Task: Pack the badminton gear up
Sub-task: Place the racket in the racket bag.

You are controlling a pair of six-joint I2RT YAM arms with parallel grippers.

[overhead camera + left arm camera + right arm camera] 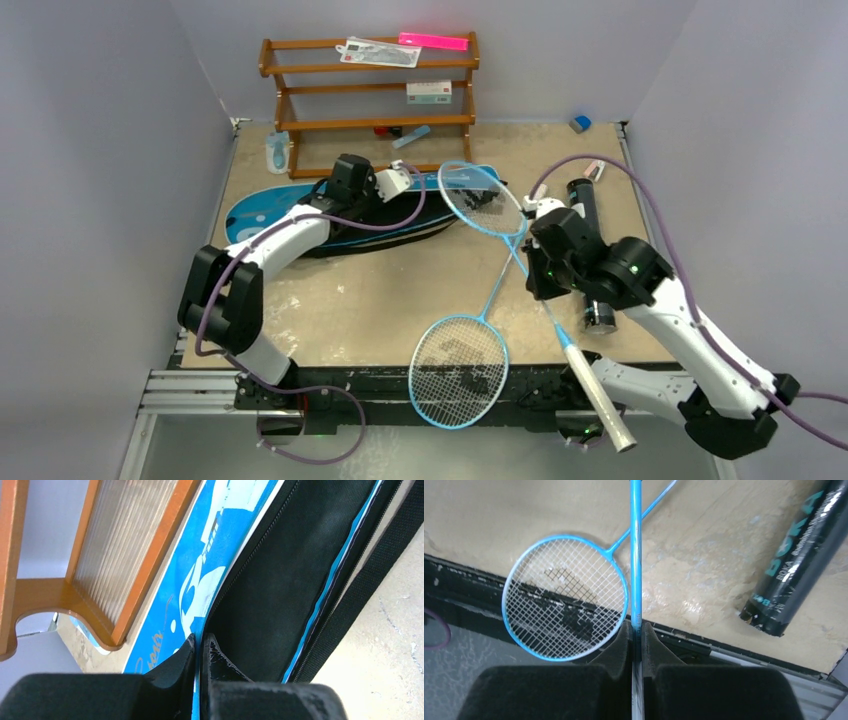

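Blue bag [200, 555] pinched, racket [597, 392] overhanging table edge [330, 361]

My overhead feed is evenly lit, slightly soft, with faint shadows on the table [400, 290]. My left fingers [180, 667] show dark and blurred; right of them the table washes out pale. Glare streaks the black tube [804, 555] right of my right fingers [616, 652].
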